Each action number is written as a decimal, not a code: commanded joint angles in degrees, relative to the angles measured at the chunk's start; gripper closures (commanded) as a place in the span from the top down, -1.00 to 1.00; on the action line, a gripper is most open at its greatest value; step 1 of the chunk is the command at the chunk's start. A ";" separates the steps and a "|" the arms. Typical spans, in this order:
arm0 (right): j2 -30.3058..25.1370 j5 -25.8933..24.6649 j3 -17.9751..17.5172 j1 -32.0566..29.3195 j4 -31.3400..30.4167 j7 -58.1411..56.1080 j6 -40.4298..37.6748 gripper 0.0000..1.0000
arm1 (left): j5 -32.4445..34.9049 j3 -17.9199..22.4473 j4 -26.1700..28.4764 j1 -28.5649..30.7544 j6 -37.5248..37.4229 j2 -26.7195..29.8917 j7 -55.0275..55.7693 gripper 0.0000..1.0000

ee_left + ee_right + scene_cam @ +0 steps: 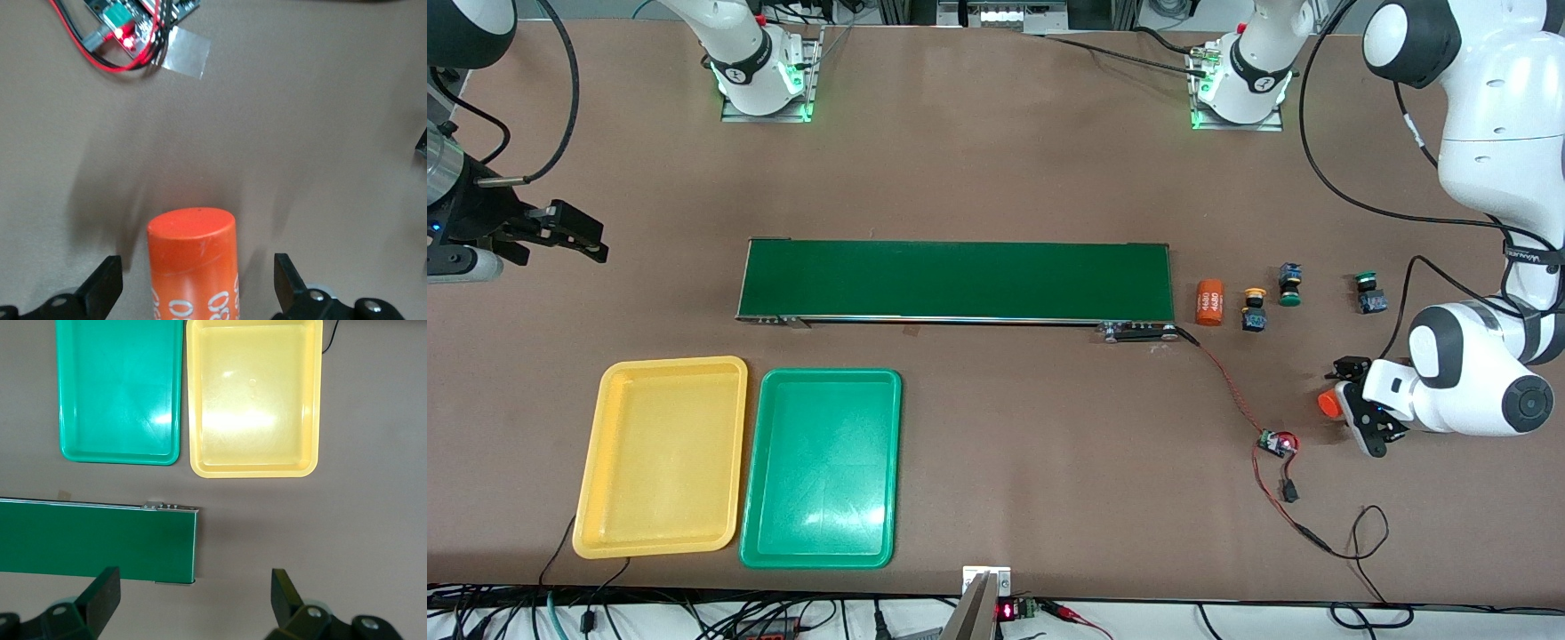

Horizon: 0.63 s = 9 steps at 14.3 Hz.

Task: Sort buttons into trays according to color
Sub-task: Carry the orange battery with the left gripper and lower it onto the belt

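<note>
Both trays, yellow and green, sit empty. Left gripper, jaws apart, straddles an orange can; grab it. Right gripper waits, jaws apart.

On my worktop I see a long dark-green conveyor belt, an orange cylinder at its end, another orange cylinder, and a small circuit board on red-and-black wires.
</note>
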<state>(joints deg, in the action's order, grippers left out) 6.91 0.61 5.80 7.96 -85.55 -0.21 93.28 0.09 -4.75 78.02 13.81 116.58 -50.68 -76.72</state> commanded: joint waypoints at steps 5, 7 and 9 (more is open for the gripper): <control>-0.32 -0.44 -0.35 -0.23 -0.06 -0.32 -0.38 1.00 | -3.50 -0.96 1.43 1.48 -0.30 1.90 -6.94 -0.65; -0.32 -0.52 -0.35 0.12 -0.06 -0.14 -0.38 1.00 | -3.51 -1.66 1.34 0.87 -0.74 3.48 -7.30 -0.93; -0.32 -0.52 -0.35 -0.05 -0.06 -0.14 -0.38 1.00 | -3.25 -5.17 1.08 1.22 -4.84 4.62 -7.12 -1.00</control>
<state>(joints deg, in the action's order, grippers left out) 6.92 0.61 5.71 8.05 -85.54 -0.21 93.27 -2.34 -7.03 77.96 14.62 115.67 -49.03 -82.50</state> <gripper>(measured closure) 0.000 0.498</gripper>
